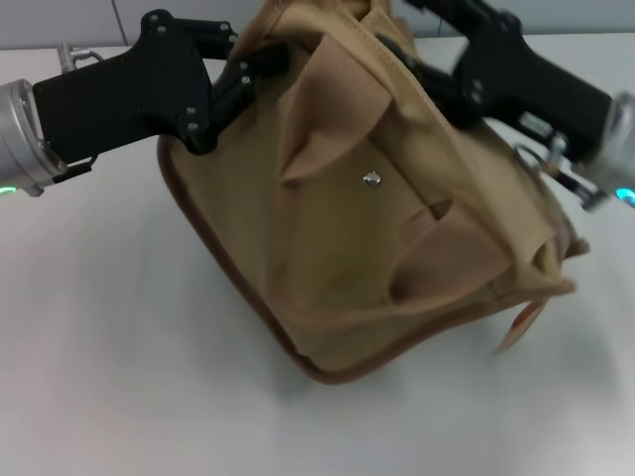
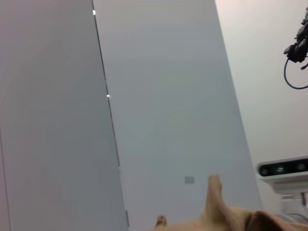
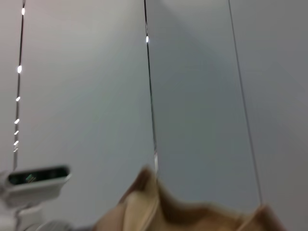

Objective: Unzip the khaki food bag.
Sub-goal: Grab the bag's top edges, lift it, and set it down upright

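The counter (image 1: 119, 377) is a plain white surface. It carries the khaki food bag (image 1: 367, 228), which sits at centre and is tipped, with its front pocket face turned up toward the head camera.

The bag is soft canvas. Judged from its slumped, creased panels, it is light and will fold or drag rather than resist a pull. One side must therefore be braced while the other draws the zipper. The two webbing handles (image 1: 327, 109) and the piped rim (image 1: 228, 288) look like the firmest places to hold. The zipper itself is not visible in any view.

The left tool (image 1: 260, 64) is pressed against the bag's upper left corner. The right tool (image 1: 422, 79) is at the upper right edge, by the top opening. The left tool's fingers are closed on fabric; for the right tool, whether the fingers are spread or closed on fabric cannot be told.

Open room: the counter in front of the bag and to its left is free. The wall panels (image 2: 159, 96) stand behind.

Small items: a silver snap (image 1: 371, 179) on the pocket, and a tan tab (image 1: 521, 319) hanging at the bag's lower right corner.
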You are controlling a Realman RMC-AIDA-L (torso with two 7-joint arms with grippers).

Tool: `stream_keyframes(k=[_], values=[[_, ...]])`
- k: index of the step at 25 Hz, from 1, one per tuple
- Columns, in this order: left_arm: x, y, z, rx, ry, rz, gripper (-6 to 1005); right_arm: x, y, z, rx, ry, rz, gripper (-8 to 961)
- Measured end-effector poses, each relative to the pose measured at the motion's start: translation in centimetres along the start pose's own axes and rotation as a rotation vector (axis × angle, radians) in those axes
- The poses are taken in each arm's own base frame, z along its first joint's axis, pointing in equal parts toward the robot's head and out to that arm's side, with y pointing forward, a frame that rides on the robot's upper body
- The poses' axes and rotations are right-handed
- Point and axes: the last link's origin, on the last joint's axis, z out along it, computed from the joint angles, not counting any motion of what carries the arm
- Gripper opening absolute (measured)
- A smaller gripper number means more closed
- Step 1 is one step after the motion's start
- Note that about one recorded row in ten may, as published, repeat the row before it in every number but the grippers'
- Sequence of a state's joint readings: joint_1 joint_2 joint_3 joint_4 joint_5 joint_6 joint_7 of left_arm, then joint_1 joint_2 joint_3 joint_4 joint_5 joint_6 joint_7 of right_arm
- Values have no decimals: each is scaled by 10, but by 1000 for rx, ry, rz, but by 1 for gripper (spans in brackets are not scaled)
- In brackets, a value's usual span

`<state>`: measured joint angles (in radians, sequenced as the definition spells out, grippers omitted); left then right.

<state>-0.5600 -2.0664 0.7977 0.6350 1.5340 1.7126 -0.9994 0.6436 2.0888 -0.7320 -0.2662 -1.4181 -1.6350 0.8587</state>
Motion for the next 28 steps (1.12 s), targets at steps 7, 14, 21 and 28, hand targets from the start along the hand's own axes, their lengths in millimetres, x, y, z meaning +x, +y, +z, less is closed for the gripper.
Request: stream_keyframes(k=[7, 14, 21, 28], values=[[0, -6, 6, 16, -8, 8, 62, 8, 16, -37, -63, 131, 3, 840], [2, -6, 16, -23, -14, 38, 62, -14, 4, -53, 127, -98, 16, 839], [2, -3, 23, -66, -28, 72, 62, -17, -14, -9, 103, -57, 24, 839], [1, -3, 24, -72, -33, 88, 62, -5, -3, 28, -8, 167, 48, 838]])
